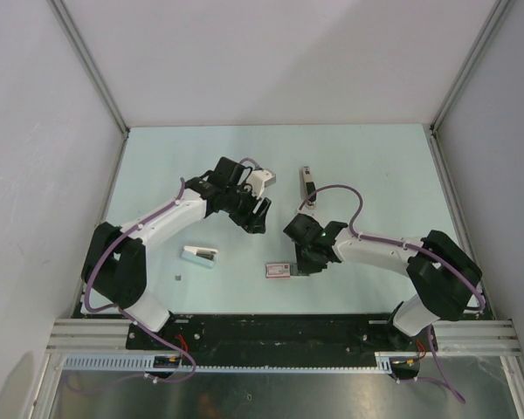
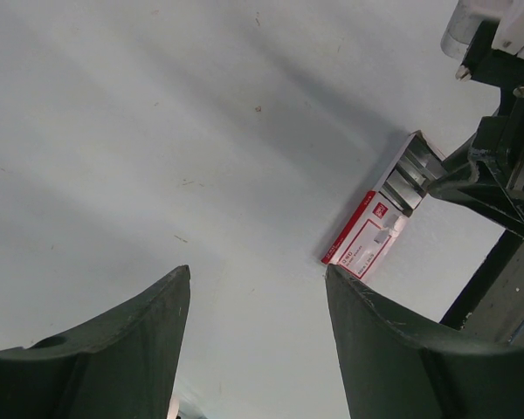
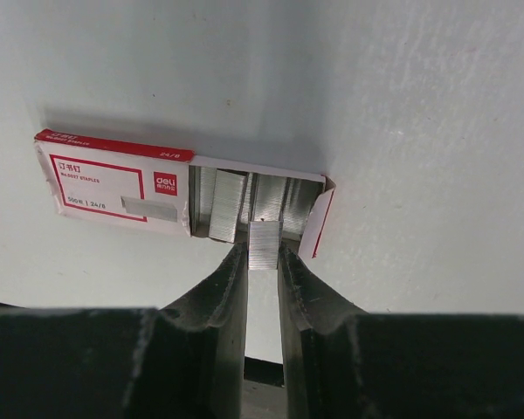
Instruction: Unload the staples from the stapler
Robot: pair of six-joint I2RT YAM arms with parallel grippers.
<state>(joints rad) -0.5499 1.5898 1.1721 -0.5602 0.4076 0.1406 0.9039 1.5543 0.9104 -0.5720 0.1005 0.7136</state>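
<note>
The stapler, a slim dark bar with a pale end, lies on the table beyond my right arm, and neither gripper touches it. My right gripper is shut on a small ridged grey block of staples, held at the open end of a red-and-white staple box. In the top view this gripper sits just right of the box. My left gripper is open and empty above bare table; in the top view it hovers left of the stapler.
More staple strips fill the open box, which also shows in the left wrist view. A white and teal oblong object lies at front left, with a tiny grey piece near it. Grey walls enclose the table.
</note>
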